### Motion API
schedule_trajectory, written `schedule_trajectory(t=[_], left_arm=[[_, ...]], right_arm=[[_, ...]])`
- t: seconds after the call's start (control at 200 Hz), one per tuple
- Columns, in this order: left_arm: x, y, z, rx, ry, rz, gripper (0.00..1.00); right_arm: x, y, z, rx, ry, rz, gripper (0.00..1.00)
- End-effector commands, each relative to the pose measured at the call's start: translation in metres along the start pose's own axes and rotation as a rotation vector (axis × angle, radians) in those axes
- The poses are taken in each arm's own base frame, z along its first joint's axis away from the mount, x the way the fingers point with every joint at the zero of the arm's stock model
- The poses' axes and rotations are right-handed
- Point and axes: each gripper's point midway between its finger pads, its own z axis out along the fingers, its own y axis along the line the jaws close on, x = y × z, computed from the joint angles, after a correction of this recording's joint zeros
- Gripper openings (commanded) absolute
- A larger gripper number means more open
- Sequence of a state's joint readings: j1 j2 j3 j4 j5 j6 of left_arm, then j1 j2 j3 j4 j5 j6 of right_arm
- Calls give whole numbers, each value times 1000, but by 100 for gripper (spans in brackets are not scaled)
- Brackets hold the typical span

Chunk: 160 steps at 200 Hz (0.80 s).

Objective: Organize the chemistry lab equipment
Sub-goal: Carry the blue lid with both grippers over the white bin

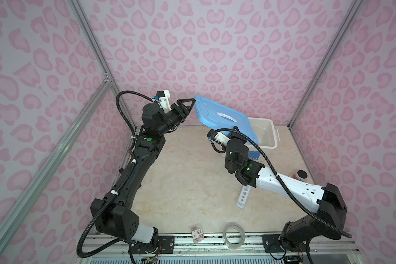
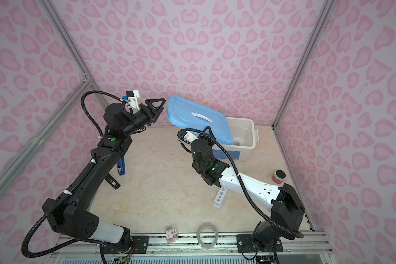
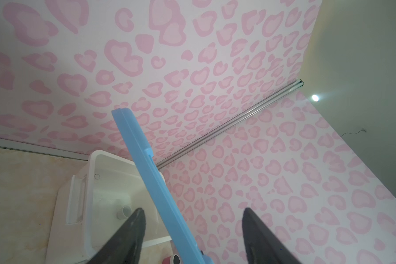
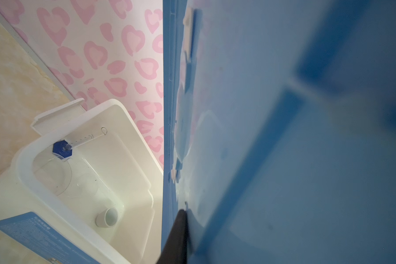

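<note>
Two arms attend one white box at the back of the desk.

1. Lid: blue, lifted off the box rim and tilted steeply, leaving part of the box mouth exposed.
2. Right pincer: pressed together on the lid's near edge, pinching it and carrying its weight. The box mouth lies just below and beyond this pincer.
3. Left pincer: spread, with the lid's raised corner just ahead of its fingertips. No firm contact is evident.
4. Rack: white, lying on the desk well nearer the front than the right pincer, under that arm's forearm. Not yet stowed.
5. Inside the box, below the right pincer: a clear dish flat on the floor, a blue-based cylinder standing beside it, and a small white cup standing upright.
6. Test tubes: none identified in any view; part of the box is hidden by the lid.

Assessment: stowing appears largely done. Outstanding, in my judgement, are the rack and seating the lid squarely on the rim.
</note>
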<state>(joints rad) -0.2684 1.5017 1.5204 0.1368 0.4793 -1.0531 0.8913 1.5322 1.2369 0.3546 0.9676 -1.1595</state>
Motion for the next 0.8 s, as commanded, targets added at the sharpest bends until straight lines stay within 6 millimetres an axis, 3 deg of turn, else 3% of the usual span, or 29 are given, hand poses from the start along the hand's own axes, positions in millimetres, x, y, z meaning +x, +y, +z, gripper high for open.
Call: schedule_trajectory(t=[0.0,0.365,0.66,0.795], left_arm=[[1,-4,8,39,14,7,69],[9,5,22,33,53,3,66],[19,9,33,42,95,14,56],[19,7,33,49,95,21,47]], right_arm=[[-5,-5,0,22,-11,51,15],[-13,4,-1,3,-35,34,16],[-21,11,-4,-14,-60,36,19],[-21,14,-5,-28,-67,36,26]])
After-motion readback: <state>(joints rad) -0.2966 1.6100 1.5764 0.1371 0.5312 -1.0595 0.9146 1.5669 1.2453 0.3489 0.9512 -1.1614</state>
